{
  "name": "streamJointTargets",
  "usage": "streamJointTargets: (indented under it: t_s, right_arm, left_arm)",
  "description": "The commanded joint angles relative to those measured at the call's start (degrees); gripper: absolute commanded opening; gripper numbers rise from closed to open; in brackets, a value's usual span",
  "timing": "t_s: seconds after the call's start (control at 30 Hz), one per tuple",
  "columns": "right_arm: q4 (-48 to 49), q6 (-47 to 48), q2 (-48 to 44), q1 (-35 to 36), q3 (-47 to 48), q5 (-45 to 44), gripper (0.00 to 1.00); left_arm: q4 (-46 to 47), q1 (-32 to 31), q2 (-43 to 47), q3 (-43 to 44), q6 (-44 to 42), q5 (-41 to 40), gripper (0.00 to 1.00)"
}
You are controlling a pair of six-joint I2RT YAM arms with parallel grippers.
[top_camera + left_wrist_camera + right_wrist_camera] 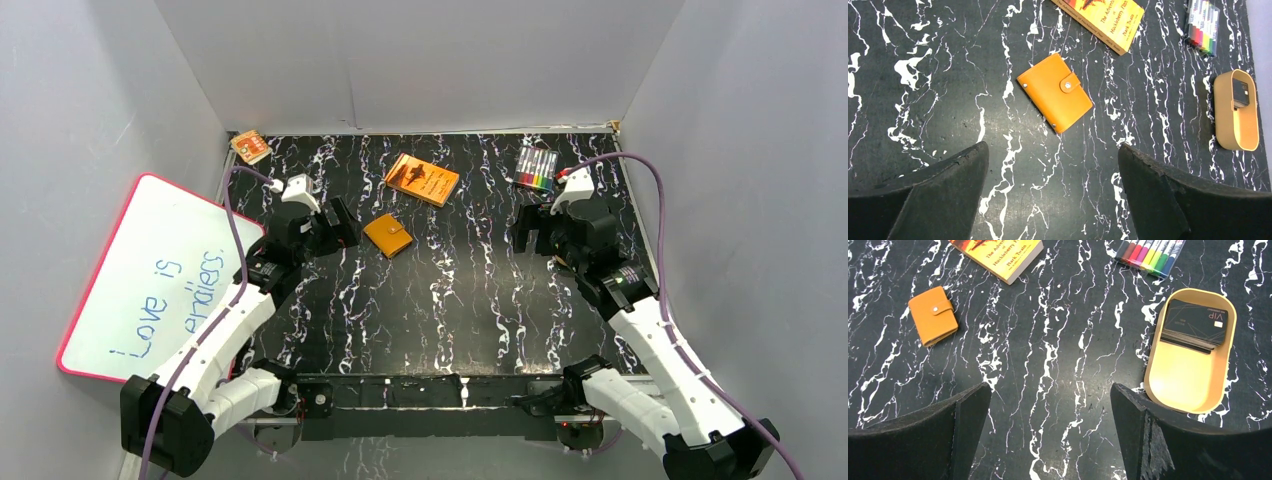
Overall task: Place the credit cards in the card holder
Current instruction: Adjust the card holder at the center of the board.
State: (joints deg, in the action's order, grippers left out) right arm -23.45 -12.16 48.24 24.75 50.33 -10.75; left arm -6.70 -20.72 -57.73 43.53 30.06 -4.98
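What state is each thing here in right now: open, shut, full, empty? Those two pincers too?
card holder: shut, tab snapped, lying flat.
credit cards: stacked in the tray.
tray: cards at one end, rest bare.
book: closed, lying flat.
markers: side by side in their pack.
left pincer: open, holding nothing.
right pincer: open, holding nothing.

White arm links (215, 335), black joints (165, 425), purple cables (661, 240), matte black wedge-shaped claw fingers (943, 195)

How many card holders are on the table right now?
1. The card holder lies snapped shut left of the table's centre, just nearer the arms than the orange book. No other shows in any view.
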Motion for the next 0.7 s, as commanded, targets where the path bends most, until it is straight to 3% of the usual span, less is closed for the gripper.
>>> streamJointTargets:
  t_s: [0.0,0.4,0.6,0.67]
  right_arm:
    - [3.23,-0.79,-0.95,-0.37,0.85,1.94,0.99]
    - [-1.78,-0.54,1.72,-0.41,7.81,4.77,0.99]
    - [-2.36,-4.39,1.97,-0.43,8.16,9.42,0.99]
    - [-1.14,-5.88,1.79,-0.42,6.84,10.18,0.99]
  left_arm:
    - [2.32,0.47,2.28,-1.1,-0.4,1.08,0.98]
    - [0.74,0.36,3.59,-1.77,1.22,-2.41,0.98]
    - [-17.16,0.42,1.72,2.58,8.65,-13.1,0.98]
    - [-20.88,0.42,0.67,3.67,11.18,-12.25,0.98]
